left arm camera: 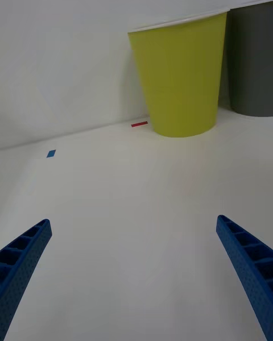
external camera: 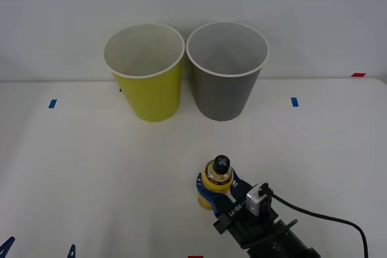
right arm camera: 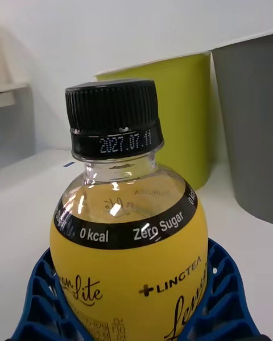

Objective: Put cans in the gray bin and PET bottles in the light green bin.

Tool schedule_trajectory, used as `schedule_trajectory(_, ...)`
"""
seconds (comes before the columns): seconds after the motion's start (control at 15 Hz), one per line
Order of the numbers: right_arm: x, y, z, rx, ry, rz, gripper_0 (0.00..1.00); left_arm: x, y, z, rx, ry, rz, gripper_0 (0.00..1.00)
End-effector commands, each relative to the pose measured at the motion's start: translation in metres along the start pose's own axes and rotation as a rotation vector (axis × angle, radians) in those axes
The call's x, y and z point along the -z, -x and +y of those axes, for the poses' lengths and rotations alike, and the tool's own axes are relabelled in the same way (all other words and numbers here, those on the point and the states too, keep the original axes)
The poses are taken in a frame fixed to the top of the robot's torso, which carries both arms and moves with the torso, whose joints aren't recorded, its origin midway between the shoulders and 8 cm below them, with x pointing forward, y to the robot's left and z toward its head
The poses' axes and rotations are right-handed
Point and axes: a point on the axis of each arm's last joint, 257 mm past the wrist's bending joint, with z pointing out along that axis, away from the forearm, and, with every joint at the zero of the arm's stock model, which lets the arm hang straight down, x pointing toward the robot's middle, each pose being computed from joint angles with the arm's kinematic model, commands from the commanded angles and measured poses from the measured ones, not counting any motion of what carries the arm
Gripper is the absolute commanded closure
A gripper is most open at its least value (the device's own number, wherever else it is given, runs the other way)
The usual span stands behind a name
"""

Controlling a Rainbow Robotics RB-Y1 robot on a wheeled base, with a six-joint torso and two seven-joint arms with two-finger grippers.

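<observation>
My right claw point(external camera: 216, 190) wraps its blue ribbed fingers point(right arm camera: 227, 295) around the yellow-labelled PET bottle point(external camera: 218, 183), gripping it at the belly while it stands upright on the white table point(external camera: 91, 173), black cap on top. The bottle's long axis runs vertical, straight up between my fingers, and I judge the grip snug, though the contact itself sits low in my right wrist view and is partly cut off. Ahead of this claw and off to its left stands the light green bin point(external camera: 147, 70), mouth open and upward; directly ahead, and nearer to my line of reach, stands the gray bin point(external camera: 227, 68), just beside the green one. The coming move turns on that offset: the bottle must rise above the white rims and travel forward and leftward, past the gray bin, before release. My left claw point(left arm camera: 136, 273) hovers low over bare table with its fingers spread wide, holding nothing; the green bin lies ahead of it too, but the bottle belongs to the right arm.
</observation>
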Motion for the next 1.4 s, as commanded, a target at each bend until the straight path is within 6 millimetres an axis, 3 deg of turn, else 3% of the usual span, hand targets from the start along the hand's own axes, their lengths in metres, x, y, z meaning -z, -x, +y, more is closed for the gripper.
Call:
schedule_trajectory(0.07, -0.006, 0.028, -0.002, -0.023, 0.001, 0.049, 0.93, 0.000, 0.000, 0.000, 0.000, 0.000, 0.000, 0.00)
schedule_trajectory(0.53, -0.021, 0.105, -0.012, -0.092, 0.056, 0.072, 0.94, 0.000, 0.000, 0.000, 0.000, 0.000, 0.000, 0.00)
schedule_trajectory(0.87, -0.046, 0.158, -0.017, -0.082, 0.101, -0.028, 0.96, 0.000, 0.000, 0.000, 0.000, 0.000, 0.000, 0.00)
schedule_trajectory(1.4, -0.073, 0.219, -0.004, -0.005, 0.163, -0.021, 0.97, 0.000, 0.000, 0.000, 0.000, 0.000, 0.000, 0.00)
